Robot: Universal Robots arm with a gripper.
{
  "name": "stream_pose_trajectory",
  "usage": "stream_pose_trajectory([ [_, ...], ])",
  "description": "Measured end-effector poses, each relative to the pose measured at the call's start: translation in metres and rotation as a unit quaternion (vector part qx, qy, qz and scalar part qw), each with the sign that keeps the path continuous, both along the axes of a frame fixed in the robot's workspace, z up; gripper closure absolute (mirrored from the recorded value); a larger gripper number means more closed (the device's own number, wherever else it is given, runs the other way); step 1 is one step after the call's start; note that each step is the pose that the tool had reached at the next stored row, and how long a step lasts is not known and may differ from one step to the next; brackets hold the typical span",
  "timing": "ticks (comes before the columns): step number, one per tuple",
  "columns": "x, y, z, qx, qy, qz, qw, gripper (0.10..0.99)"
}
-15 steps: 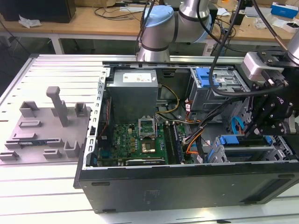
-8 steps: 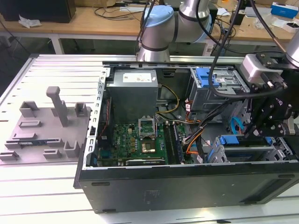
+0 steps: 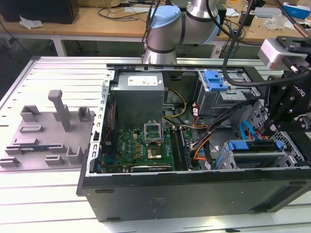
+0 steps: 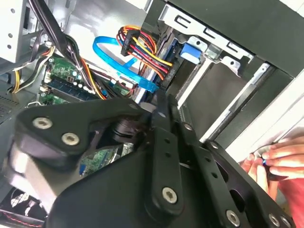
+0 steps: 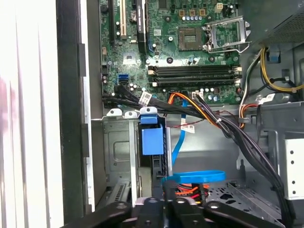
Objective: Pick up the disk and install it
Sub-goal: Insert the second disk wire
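- Exterior view: an open black desktop computer case point(image 3: 194, 194) lies on its side on a slatted metal table point(image 3: 53, 77), with the green motherboard point(image 3: 141, 145) and grey power supply box point(image 3: 138, 94) exposed. The silver-and-blue robot arm point(image 3: 167, 29) reaches over the case. Its black gripper point(image 3: 284, 109) hangs at the exterior view's right, just above the lower drive bay. The disk point(image 3: 255, 148), a flat silver hard drive in a blue plastic carrier bracket, sits in that bay near the case's front edge.
- Exterior view, continued: a second blue-handled carrier point(image 3: 215, 80) sits in the upper drive cage. Grey plastic fixtures point(image 3: 48, 131) stand on the table at the exterior view's left.
- Second wrist view: the gripper's black linkages point(image 4: 166, 156) are close up over bundled coloured power wires point(image 4: 142, 52) and a flat blue data cable point(image 4: 118, 61). A person's fingers point(image 4: 280, 159) show at the case edge. The jaws are shut; whether they are holding anything thin cannot be told.
- First wrist view: a blue carrier tab point(image 5: 152, 135) stands in a grey metal cage point(image 5: 118, 156) beside the motherboard.
- Handling judgement: the drive looks rigid, fairly dense and shock-sensitive; the stiff blue bracket edges seem the safest hold.
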State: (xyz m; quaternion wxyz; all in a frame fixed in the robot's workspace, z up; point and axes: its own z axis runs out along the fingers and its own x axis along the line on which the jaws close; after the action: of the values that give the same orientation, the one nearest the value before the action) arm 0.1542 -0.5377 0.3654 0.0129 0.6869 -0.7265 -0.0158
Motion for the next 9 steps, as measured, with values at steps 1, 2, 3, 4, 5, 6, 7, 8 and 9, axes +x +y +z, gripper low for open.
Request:
stream_pose_trajectory([
  [1,0.0,0.0,0.0,-0.0001,0.0,0.0,1.0,0.929],
  [2,0.0,0.0,0.0001,-0.0001,0.0,0.0,1.0,0.98],
  [3,0.0,0.0,0.0002,-0.0002,0.0,0.0,1.0,0.98],
  [4,0.0,0.0,0.0002,-0.0002,0.0,0.0,1.0,0.98],
  [5,0.0,0.0,0.0002,-0.0002,0.0,0.0,1.0,0.98],
  [6,0.0,0.0,0.0002,-0.0002,0.0,0.0,1.0,0.98],
  [7,0.0,0.0,0.0001,-0.0002,0.0,0.0,1.0,0.98],
  [8,0.0,0.0,0.0002,-0.0002,0.0,0.0,1.0,0.98],
  [9,0.0,0.0,0.0001,-0.0001,0.0,0.0,1.0,0.98],
])
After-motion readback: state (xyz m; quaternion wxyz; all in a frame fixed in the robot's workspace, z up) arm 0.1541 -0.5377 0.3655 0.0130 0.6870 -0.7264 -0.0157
